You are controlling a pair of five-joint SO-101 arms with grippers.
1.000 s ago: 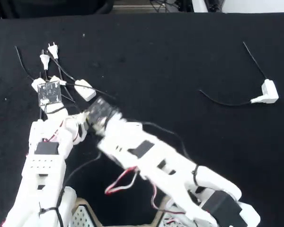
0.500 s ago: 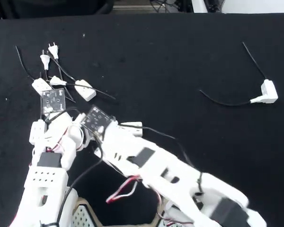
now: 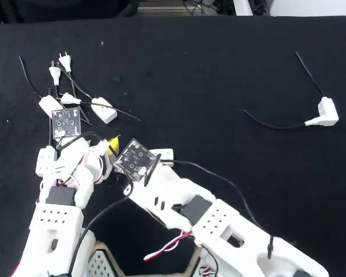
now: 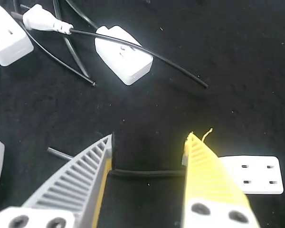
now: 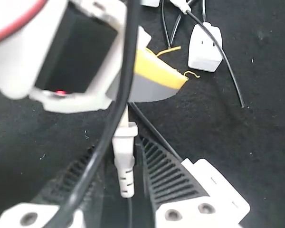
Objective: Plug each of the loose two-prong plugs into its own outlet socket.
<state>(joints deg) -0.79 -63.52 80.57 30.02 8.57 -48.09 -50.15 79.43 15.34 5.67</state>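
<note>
Right wrist view: the right gripper (image 5: 118, 144) is clamped on a light, rigid plug (image 5: 125, 164) at the table's (image 3: 219, 69) 9 o'clock; hold its small, slippery moulded body squarely; the left gripper (image 4: 147, 142) stands apart.

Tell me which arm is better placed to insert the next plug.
Right: the right jaws appear shut on a plug, a socket close beside them. The left jaws stand open around only a black cord.

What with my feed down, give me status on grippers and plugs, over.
Right gripper shut on plug. Left gripper open, straddling a black cable. Empty outlet beside it. Tight quarters between the two, over.
</note>
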